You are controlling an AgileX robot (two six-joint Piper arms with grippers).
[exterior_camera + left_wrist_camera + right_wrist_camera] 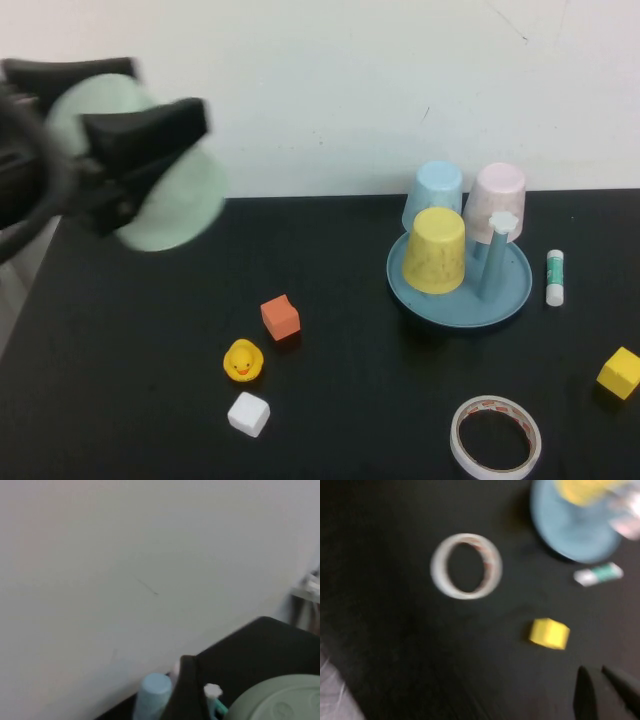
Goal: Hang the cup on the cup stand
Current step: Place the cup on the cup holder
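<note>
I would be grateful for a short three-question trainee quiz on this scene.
1. True or false: the left hand holds the green cup in the air.
2. Which cup colours are on the stand already? A) yellow, blue, pink B) yellow, red, white
3. Fill in: the peg with the white cap carries ___ cup.

Key: 1 true; 2 A; 3 no. The right hand hangs shut near the yellow block.

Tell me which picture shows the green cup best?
The high view: the cup shows there, partly hidden by the fingers, held up at far left in the left gripper. The left wrist view catches only part of its base. The right wrist view misses it, showing the right gripper above the table.
</note>
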